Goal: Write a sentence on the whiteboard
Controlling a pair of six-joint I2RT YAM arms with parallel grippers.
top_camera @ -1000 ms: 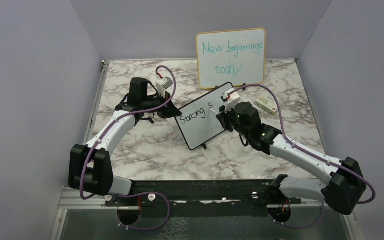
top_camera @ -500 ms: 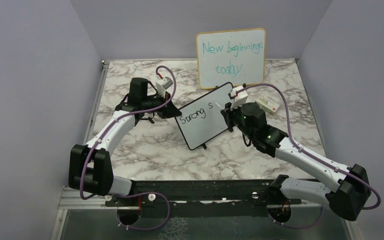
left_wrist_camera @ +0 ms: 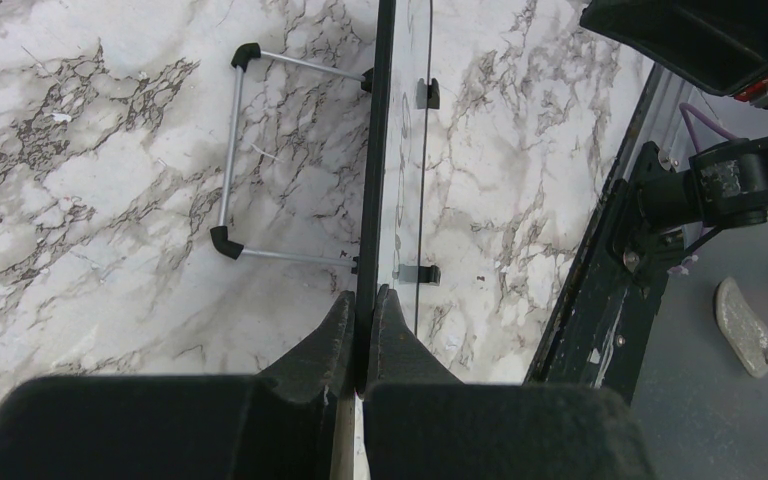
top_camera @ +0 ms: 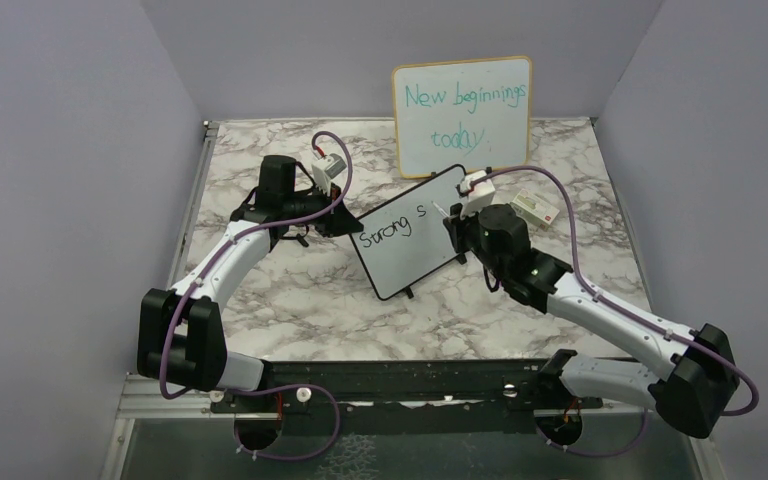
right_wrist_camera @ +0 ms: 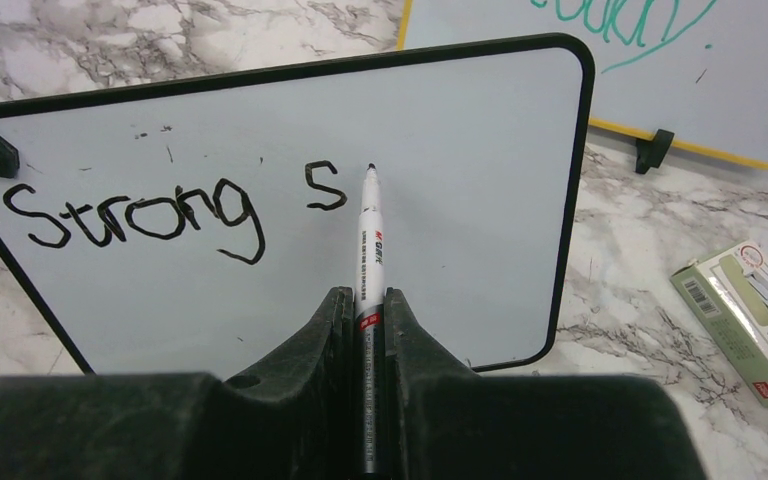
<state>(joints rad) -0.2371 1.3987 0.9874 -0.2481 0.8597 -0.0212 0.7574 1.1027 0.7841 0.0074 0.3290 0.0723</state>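
Note:
The whiteboard (top_camera: 410,235), black-framed and propped on a wire stand (left_wrist_camera: 232,160), reads "Strong s" in black. Edge-on in the left wrist view, the whiteboard (left_wrist_camera: 372,160) is pinched at its left edge by my left gripper (left_wrist_camera: 365,300), which is shut on the frame. My right gripper (right_wrist_camera: 367,300) is shut on a white marker (right_wrist_camera: 368,240). The marker's black tip sits just right of the "s" (right_wrist_camera: 325,187), at or very near the whiteboard (right_wrist_camera: 460,200). In the top view the right gripper (top_camera: 457,225) is at the board's right side and the left gripper (top_camera: 348,222) at its left.
A larger yellow-framed board (top_camera: 463,115) with teal writing "New beginnings today" stands at the back. A small white and green box (top_camera: 533,209) lies right of the right wrist. The black rail (top_camera: 400,385) runs along the table's near edge.
The right arm shifted to the right and slightly away along the board after the "s" was drawn. The left arm and the whiteboard stayed still.

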